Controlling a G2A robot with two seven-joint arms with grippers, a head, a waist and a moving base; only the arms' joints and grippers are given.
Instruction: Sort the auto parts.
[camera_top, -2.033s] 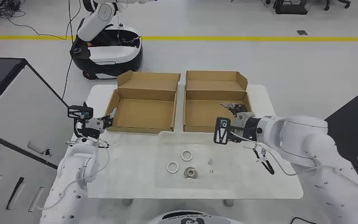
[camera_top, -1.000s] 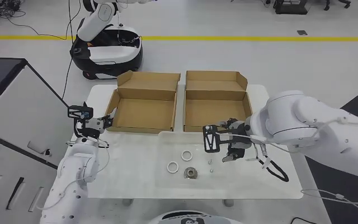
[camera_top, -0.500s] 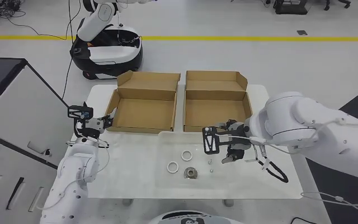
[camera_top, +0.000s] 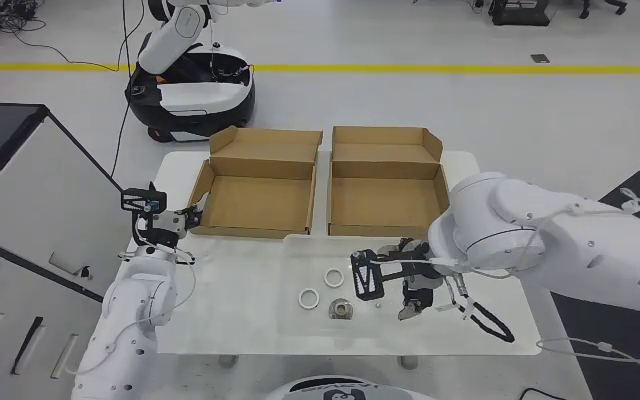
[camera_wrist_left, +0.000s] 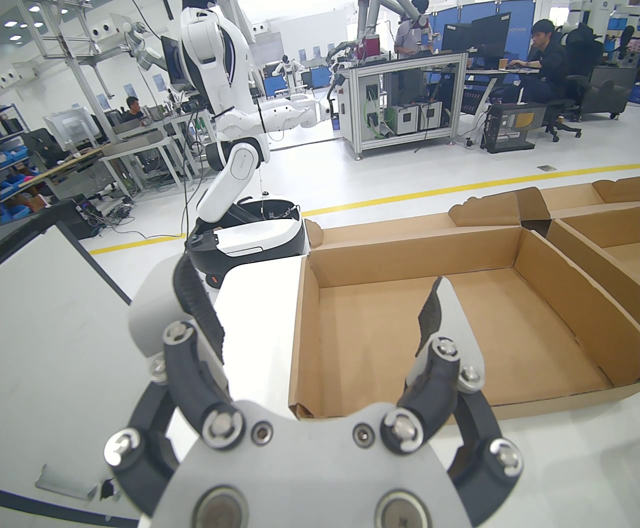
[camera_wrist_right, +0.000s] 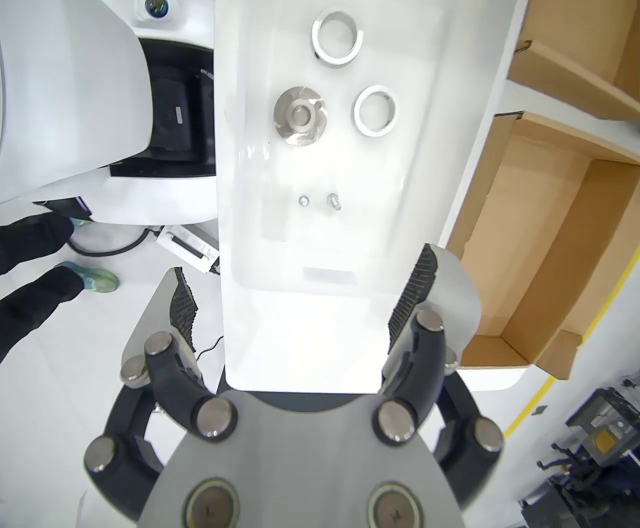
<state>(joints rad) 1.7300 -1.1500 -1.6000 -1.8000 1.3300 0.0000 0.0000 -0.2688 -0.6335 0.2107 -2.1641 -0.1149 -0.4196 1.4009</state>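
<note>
Both claws are spread wide and holding nothing. The right claw (camera_top: 416, 298) (camera_wrist_right: 300, 270) hangs over the right end of the shallow white tray (camera_top: 300, 258) (camera_wrist_right: 320, 325), which sits on the white worktop (camera_top: 230, 300) just in front of the two cardboard boxes. None of the parts sit between its fingers (camera_wrist_right: 180, 300); they all lie further along the tray, toward its left end.

Closest to that claw are a tiny nut (camera_wrist_right: 303, 201) and a short bolt (camera_wrist_right: 334, 201), side by side but not touching. In the top view they're just specks, hard to make out. Past them is a small metal impeller (camera_top: 342, 309) (camera_wrist_right: 300, 116) lying flat. Just beside it, on the box side, is a metal ring (camera_top: 334, 277) (camera_wrist_right: 375, 110). A second ring (camera_top: 310, 297) (camera_wrist_right: 337, 36) sits furthest left. Everything is flat on the tray floor and nothing is stacked.

The left box (camera_top: 255, 205) (camera_wrist_left: 450, 325) and the right box (camera_top: 385, 205) (camera_wrist_right: 550, 225) are open and sit next to each other at the back of the worktop. I can't spot any parts in them.

The left claw (camera_top: 190, 215) (camera_wrist_left: 310, 272) is off by the worktop's left edge, pointing at the near left corner of the left box and not touching it.
</note>
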